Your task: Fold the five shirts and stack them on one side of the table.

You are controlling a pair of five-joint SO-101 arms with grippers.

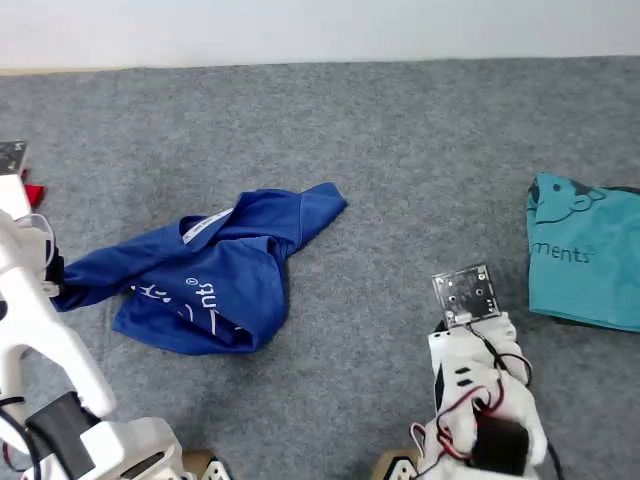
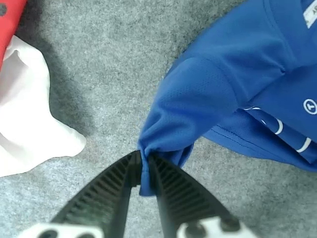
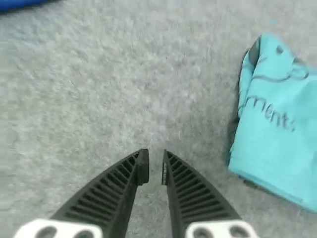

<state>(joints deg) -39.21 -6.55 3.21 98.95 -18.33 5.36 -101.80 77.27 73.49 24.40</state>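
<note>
From the high view we see the grey table (image 1: pixel 400 140) with a crumpled blue shirt (image 1: pixel 215 285) lying toward its left side, one sleeve drawn out to the left edge, where the white left arm (image 1: pixel 30 300) stands. A folded teal shirt (image 1: pixel 585 260) lies flat at the right edge, well apart from the blue one. The right arm (image 1: pixel 480 400) sits at the near edge, just beside the teal shirt but not touching it. A small patch of red (image 1: pixel 32 193) shows at the left edge, behind the left arm.

In the left wrist view, we find the left gripper (image 2: pixel 143 161) pinched tight on the hem of the blue shirt's sleeve, the fabric bunched between its black fingers. A white cloth (image 2: pixel 25 114) lies near on the table, and a red cloth (image 2: pixel 10 20) touches it on the far side.

In the right wrist view, the right gripper (image 3: pixel 153 168) hangs over bare table, its jaws a narrow gap apart and holding nothing. The folded teal shirt lies near it, to one side.
</note>
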